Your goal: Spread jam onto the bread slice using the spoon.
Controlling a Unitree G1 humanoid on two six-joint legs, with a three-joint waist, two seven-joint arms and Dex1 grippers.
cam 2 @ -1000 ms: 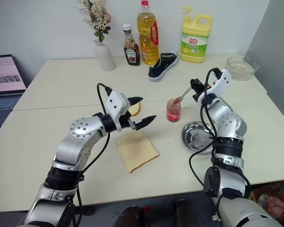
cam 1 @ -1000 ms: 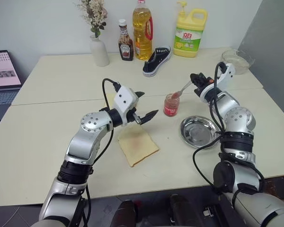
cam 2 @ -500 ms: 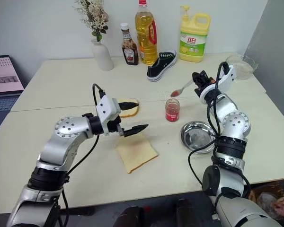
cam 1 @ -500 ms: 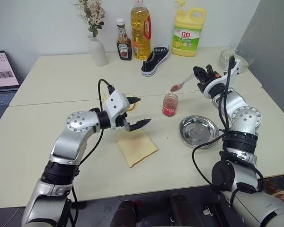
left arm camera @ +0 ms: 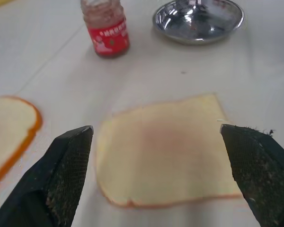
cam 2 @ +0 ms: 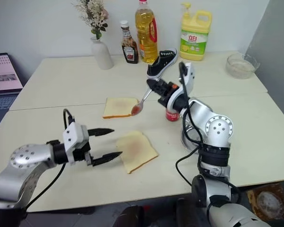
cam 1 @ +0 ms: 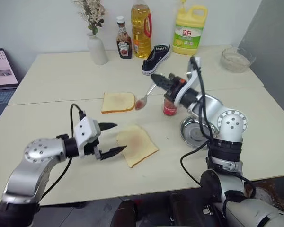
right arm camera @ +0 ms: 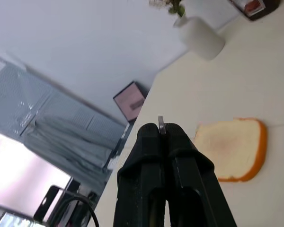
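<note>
The squarish pale bread slice [cam 1: 136, 145] lies flat near the table's front, and its centre looks faintly reddish. My left gripper [cam 1: 119, 137] stands open just left of it, with the fingers [left arm camera: 68, 175] pointing at the slice and holding nothing. My right gripper [cam 1: 159, 81] is shut on the handle of the spoon [cam 1: 145, 97]. The spoon slants down, its bowl carrying red jam, and hangs beside the right edge of a second, rounder slice [cam 1: 118, 101]. The jam jar [left arm camera: 105, 29] stands behind my right forearm, partly hidden in the eye views.
A round steel dish [cam 1: 196, 131] sits right of the jar. Along the back stand a white vase [cam 1: 97, 49], ketchup bottle [cam 1: 124, 45], oil bottle [cam 1: 140, 29] and yellow detergent jug [cam 1: 189, 33], with a black shoe [cam 1: 156, 59] in front. A glass bowl [cam 1: 236, 59] is far right, a laptop [cam 1: 1, 71] far left.
My right arm swung left, carrying the spoon from above the jar to beside the far slice. My open left gripper drew back and down, off the near slice.
</note>
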